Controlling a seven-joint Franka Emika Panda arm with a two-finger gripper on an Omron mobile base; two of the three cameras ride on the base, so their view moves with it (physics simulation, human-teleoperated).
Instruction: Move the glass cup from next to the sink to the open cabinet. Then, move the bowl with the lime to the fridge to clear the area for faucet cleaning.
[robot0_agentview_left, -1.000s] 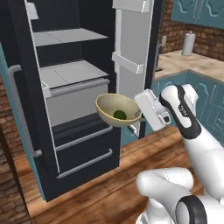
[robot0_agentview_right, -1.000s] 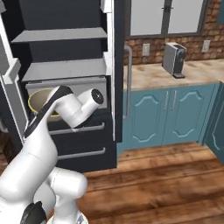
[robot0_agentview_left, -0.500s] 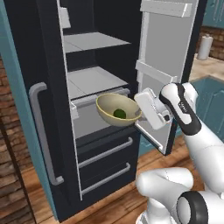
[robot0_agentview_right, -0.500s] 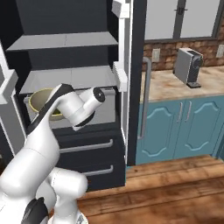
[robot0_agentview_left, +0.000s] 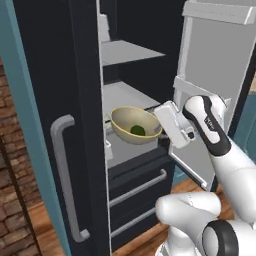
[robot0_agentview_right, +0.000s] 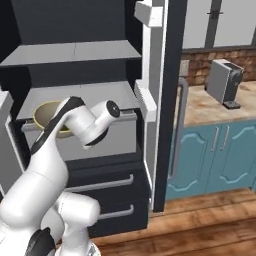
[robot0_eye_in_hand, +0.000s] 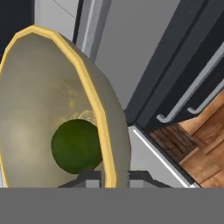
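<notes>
Holding the bowl by its rim, the hand is pinching the yellow edge between its two fingertips, one on the inside and one on the outside. The bowl is sticking out from the hand toward the open fridge, and it is tipping a little. The lime is sitting inside the bowl, down near the hand, touching the bowl's inner wall. In the left base view the lime is showing as a small green ball at the bottom of the bowl.

Just past the bowl, the grey fridge drawer is waiting, and the bowl is hanging in the air right at its front. Above the hand, a grey shelf is running across the fridge. Below the hand, two dark drawers with silver handles are sitting shut. Beside the hand, the fridge door is standing open. Far off to the side, a grey coffee machine is resting on the tabletop over blue cupboards.
</notes>
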